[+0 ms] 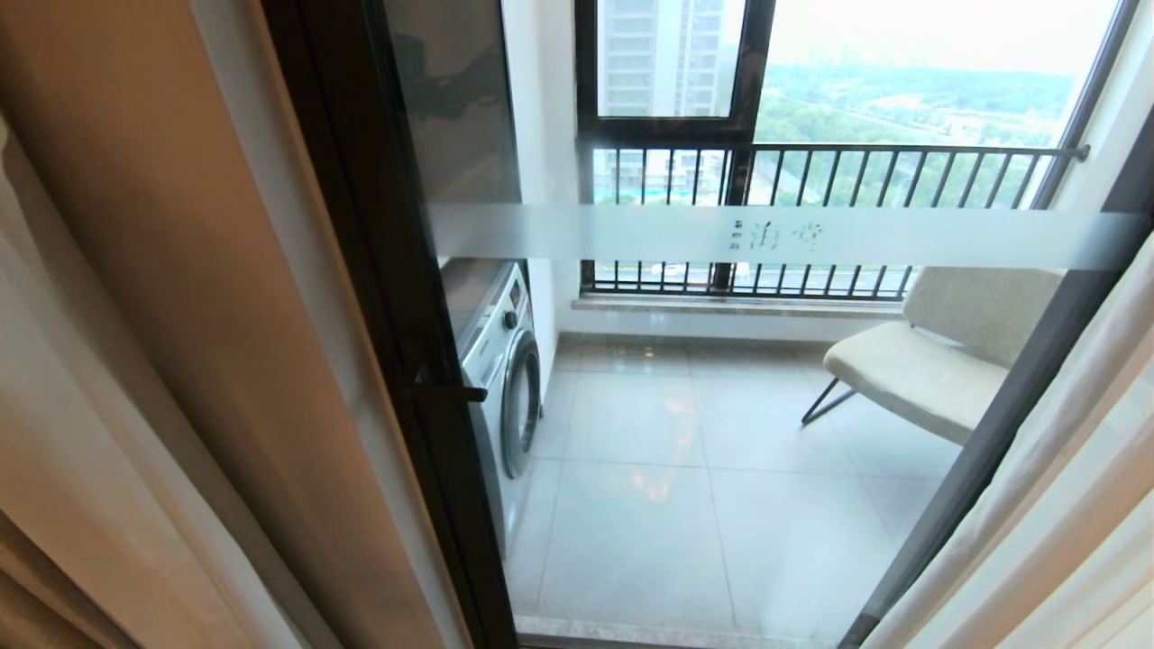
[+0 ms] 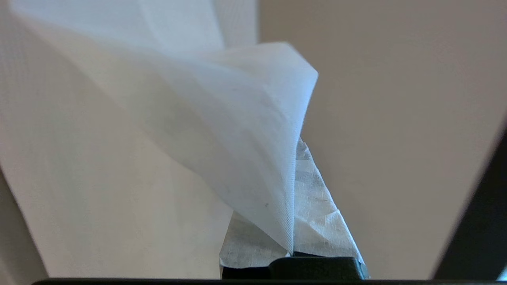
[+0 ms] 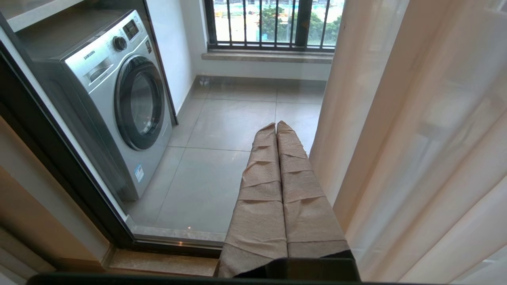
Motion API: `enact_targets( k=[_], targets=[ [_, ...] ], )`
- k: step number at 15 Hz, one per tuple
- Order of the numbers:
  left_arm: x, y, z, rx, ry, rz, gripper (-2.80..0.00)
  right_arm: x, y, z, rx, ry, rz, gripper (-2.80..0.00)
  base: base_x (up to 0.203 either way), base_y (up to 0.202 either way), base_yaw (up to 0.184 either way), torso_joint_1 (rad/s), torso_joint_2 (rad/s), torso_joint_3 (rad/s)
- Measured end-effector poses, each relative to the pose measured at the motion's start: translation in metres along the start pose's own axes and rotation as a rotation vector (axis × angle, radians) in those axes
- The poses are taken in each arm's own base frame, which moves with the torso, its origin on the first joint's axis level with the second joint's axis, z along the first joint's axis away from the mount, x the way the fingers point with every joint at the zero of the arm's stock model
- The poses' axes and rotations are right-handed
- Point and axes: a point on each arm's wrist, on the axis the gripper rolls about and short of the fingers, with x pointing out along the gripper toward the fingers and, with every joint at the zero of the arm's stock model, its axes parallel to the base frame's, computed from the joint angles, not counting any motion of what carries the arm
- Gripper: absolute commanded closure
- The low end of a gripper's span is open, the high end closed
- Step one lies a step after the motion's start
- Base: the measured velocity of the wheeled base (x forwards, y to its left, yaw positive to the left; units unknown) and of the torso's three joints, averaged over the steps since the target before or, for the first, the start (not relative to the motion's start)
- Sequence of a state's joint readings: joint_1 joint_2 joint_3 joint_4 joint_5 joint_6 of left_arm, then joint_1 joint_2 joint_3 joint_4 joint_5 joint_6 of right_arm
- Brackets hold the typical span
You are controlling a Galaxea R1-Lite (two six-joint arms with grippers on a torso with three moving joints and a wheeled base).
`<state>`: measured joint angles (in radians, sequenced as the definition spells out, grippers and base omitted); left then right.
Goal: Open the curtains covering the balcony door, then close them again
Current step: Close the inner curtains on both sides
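balcony door (image 1: pixel 721 406): black-framed glass fills the middle of the head view, uncovered, crossed mid-height by a frosted strip (image 1: pixel 631 233) with faint characters
curtains (image 1: pixel 162 342): drawn aside, beige drape on the left edge of the door, cream sheer (image 1: pixel 1064 487) on the right edge
balcony beyond the glass: washing machine (image 1: pixel 505 379) at left, padded chair (image 1: pixel 938 361) at right, railed window (image 1: pixel 811 180) behind
left gripper (image 2: pixel 293 237): tape-wrapped fingers pressed together on a fold of white sheer fabric (image 2: pixel 237 130), pinching it
right gripper (image 3: pixel 277 158): wrapped fingers closed flat against each other, holding nothing, just beside the right sheer, pointing at the balcony floor
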<state>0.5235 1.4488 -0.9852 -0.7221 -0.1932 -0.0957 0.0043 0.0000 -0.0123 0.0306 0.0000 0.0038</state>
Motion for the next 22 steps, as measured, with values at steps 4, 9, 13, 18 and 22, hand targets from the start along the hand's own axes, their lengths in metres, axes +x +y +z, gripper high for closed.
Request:
enact_targets(
  k=[4,9,13,18,22],
  targets=[
    [-0.008,-0.025,0.008,-0.02,-0.025,-0.092,0.0,0.0,0.0,0.0,0.0,0.0,0.0,0.0,0.0,0.0,0.0,0.0,0.0,0.0],
    [-0.014,-0.067,0.013,-0.064,-0.04,-0.261,0.0,0.0,0.0,0.0,0.0,0.0,0.0,0.0,0.0,0.0,0.0,0.0,0.0,0.0],
    [-0.021,-0.101,0.016,-0.106,-0.043,-0.399,0.0,0.0,0.0,0.0,0.0,0.0,0.0,0.0,0.0,0.0,0.0,0.0,0.0,0.0],
    [-0.03,-0.129,0.017,-0.139,-0.039,-0.518,0.0,0.0,0.0,0.0,0.0,0.0,0.0,0.0,0.0,0.0,0.0,0.0,0.0,0.0],
    [-0.034,-0.136,0.018,-0.146,-0.038,-0.548,0.0,0.0,0.0,0.0,0.0,0.0,0.0,0.0,0.0,0.0,0.0,0.0,0.0,0.0]
  ],
)
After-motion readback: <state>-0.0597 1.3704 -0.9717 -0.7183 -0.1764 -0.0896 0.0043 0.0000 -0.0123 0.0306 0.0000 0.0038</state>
